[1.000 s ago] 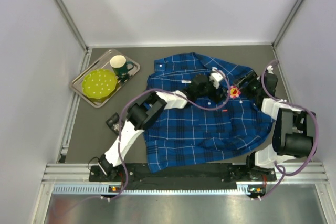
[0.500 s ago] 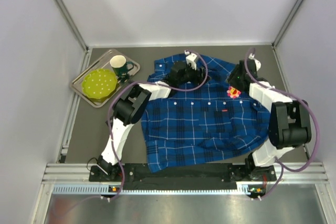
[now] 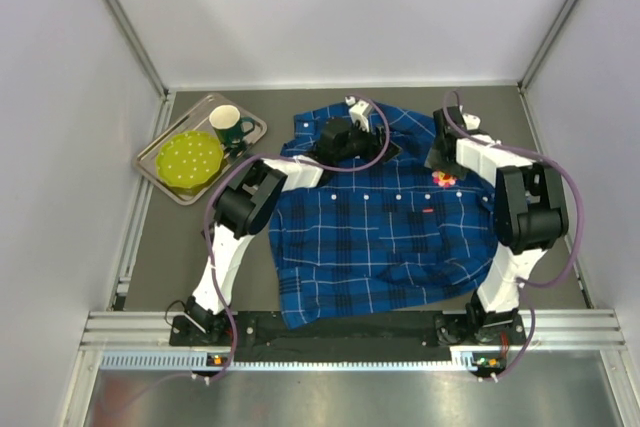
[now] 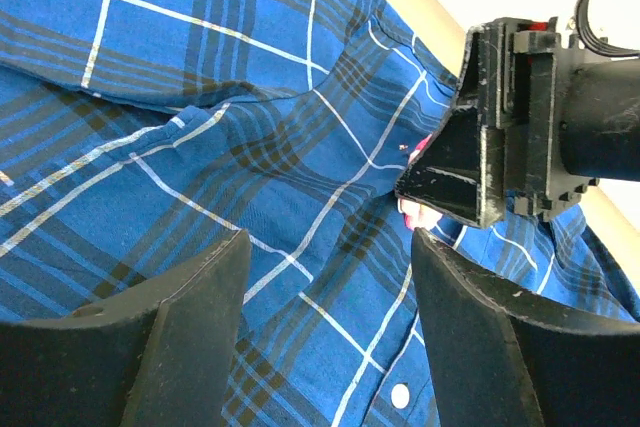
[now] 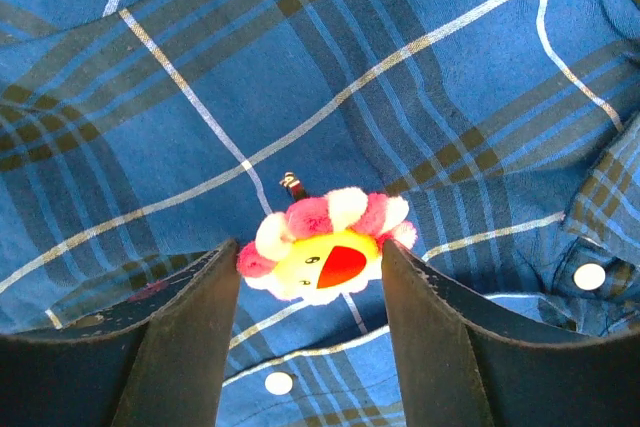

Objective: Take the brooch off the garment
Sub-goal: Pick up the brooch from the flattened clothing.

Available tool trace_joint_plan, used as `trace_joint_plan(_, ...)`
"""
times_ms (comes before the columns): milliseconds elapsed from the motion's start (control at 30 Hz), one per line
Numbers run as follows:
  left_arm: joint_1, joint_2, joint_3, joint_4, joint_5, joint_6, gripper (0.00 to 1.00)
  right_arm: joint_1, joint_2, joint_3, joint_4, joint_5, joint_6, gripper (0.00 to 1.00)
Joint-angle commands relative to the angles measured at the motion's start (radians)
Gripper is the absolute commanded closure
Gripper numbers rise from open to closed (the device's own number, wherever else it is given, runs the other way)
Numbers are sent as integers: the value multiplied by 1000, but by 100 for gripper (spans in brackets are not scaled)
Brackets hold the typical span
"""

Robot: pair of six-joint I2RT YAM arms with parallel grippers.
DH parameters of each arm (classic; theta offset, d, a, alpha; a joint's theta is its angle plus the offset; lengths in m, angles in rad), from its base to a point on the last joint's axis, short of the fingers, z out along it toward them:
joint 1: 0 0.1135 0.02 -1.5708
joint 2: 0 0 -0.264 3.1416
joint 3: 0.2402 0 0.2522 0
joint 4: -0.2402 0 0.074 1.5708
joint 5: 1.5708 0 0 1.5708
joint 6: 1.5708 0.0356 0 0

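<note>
Grey counter (image 3: 165, 247) fills the floor of a white-walled booth (image 3: 330, 17), and a blue and navy plaid shirt (image 3: 390, 232) lies spread across its middle and right part, collar toward the far wall and white buttons running down the front. A small flower-shaped brooch (image 3: 441, 178), with pink and white fluffy petals round a yellow face with a red mouth, sits on the shirt's upper right part, near the collar side.

Seen from above, both arms reach forward over the cloth. The right gripper (image 3: 438, 161) hangs directly above the brooch. In its wrist view the brooch (image 5: 325, 243) lies on the plaid between the two dark fingers (image 5: 190, 347), whose tips stand apart, one on each side of the petals; whether the pads actually touch the petals cannot be told. A tiny metal clasp shows at the brooch's upper edge.

The left gripper (image 3: 338, 135) is over the shirt near the collar, to the left of the other. Its wrist view shows its jaws spread wide above wrinkled plaid cloth, with nothing between them but fabric. The black right gripper (image 4: 500, 127) appears ahead of it, with a bit of pink showing just beneath.

At the far left of the counter, well apart from the shirt, a metal tray (image 3: 257, 130) holds a dark green mug (image 3: 228, 125) and a yellow-green dotted plate (image 3: 190, 160).
</note>
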Motion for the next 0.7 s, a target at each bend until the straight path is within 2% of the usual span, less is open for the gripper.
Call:
trace_joint_plan(0, -2, -13, 32, 68, 24, -20, 30, 12, 31, 75, -50, 49, 11, 43)
trace_joint_plan(233, -5, -9, 41, 58, 24, -15, 30, 14, 89, 116, -53, 32, 25, 47)
trace_joint_plan(400, -8, -3, 53, 43, 25, -14, 30, 12, 112, 149, -53, 12, 23, 54)
trace_joint_plan(433, -7, -3, 55, 40, 22, -4, 30, 12, 117, 156, -53, 12, 22, 56)
trace_joint_plan(533, -7, -4, 61, 19, 19, 5, 30, 8, 108, 153, -49, 12, 22, 73)
trace_joint_plan(667, -15, 5, 69, 17, 37, -4, 30, -2, 95, 136, -4, -9, -10, 75)
